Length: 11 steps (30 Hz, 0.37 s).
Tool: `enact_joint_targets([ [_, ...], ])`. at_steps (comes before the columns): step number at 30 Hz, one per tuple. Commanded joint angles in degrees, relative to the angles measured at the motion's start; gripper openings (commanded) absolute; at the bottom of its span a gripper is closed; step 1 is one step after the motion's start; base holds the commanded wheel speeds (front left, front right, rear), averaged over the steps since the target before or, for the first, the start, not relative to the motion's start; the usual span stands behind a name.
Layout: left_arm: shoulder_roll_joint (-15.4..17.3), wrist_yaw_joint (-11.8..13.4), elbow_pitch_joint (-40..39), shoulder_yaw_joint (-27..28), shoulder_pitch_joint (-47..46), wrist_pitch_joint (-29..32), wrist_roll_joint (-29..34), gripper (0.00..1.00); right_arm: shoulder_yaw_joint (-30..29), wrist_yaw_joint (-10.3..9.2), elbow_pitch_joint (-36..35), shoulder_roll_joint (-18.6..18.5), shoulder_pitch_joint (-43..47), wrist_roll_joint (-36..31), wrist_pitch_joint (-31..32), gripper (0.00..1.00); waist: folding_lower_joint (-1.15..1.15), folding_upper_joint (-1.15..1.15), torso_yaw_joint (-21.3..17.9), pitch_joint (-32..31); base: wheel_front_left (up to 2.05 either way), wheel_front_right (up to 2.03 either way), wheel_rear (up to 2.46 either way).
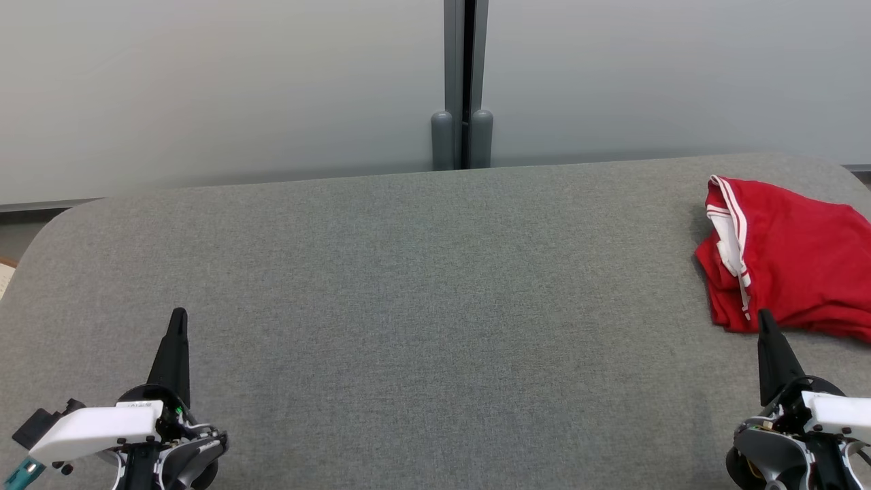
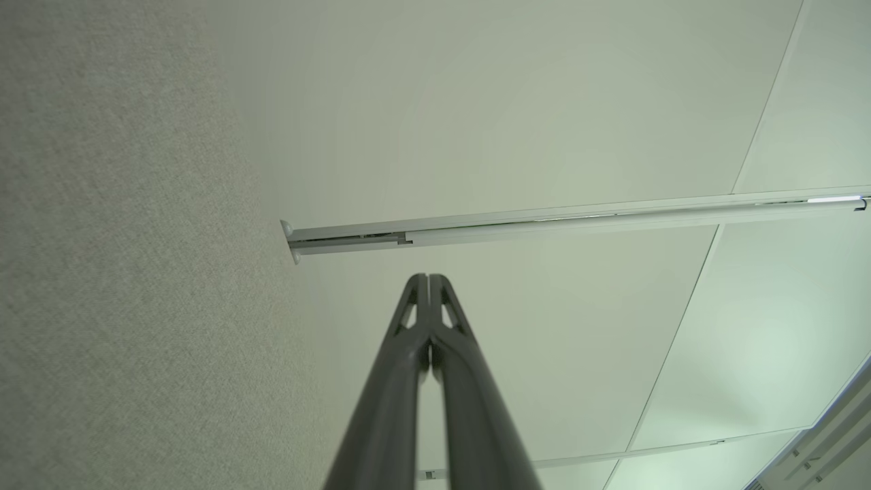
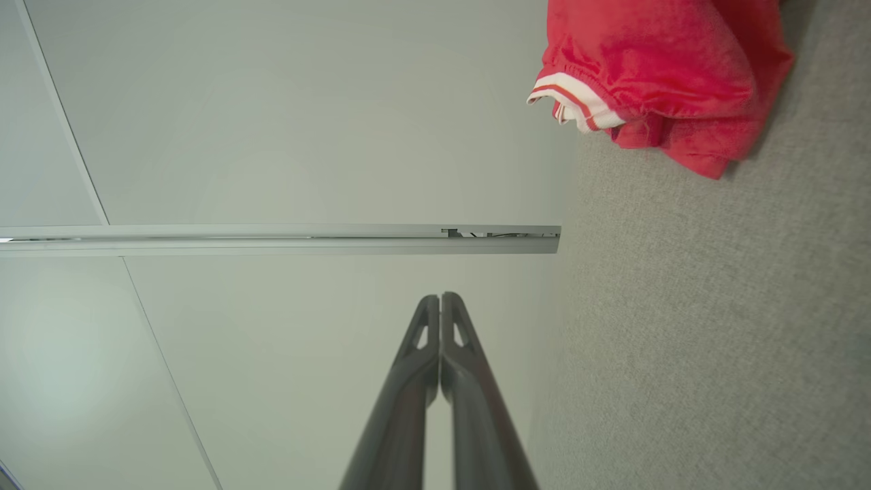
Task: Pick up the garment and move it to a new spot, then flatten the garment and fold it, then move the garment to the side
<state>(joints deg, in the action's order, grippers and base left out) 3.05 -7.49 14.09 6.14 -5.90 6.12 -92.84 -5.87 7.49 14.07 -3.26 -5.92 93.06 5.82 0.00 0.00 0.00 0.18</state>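
1. The garment (image 1: 796, 258), red cloth with white striped trim, lay on the grey table (image 1: 408, 286) at its far right side. It sat near the rounded corner and ran past the right edge of the head view.
2. The garment was gathered into a compact, layered bundle rather than spread flat, with the trimmed edge turned toward the middle of the table. Part of it was cut off from view, so it could not be settled whether the layers were a neat fold or a loose heap.
3. The left gripper (image 1: 178, 318) was clenched, fingers pressed together at the tips, and held nothing. It sat low at the near left of the table, well apart from the garment, pointing toward the pale wall (image 1: 204, 88).
4. The right gripper (image 1: 765, 317) was likewise clenched and empty. In the head view its tip stood just beside the near edge of the garment. The right wrist view showed the cloth ahead and off to one side of the fingers, so no contact was judged.
5. Both arms rested at the near edge, probably so that the head camera had a plain view of the working surface.
6. The scene fitted two stages: a bundle at the side waiting to be picked up, or a folded garment already set aside. The pictures did not separate them.
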Motion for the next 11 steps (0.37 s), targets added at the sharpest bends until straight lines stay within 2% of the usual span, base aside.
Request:
enact_joint_targets([
  [1,0.1,-0.2,0.0,0.2,-0.7,0.3,0.2,0.00,-0.1,0.00,0.1,-0.1,-0.6,-0.3,0.4,0.00,0.00,0.00,0.0,0.0,0.00,0.00,0.00],
  [11,0.1,-0.2,0.0,0.3,-0.7,0.3,0.3,0.00,-0.2,0.00,0.1,0.0,-0.6,-0.3,0.4,0.00,0.00,0.00,0.0,0.0,0.00,0.00,0.00],
])
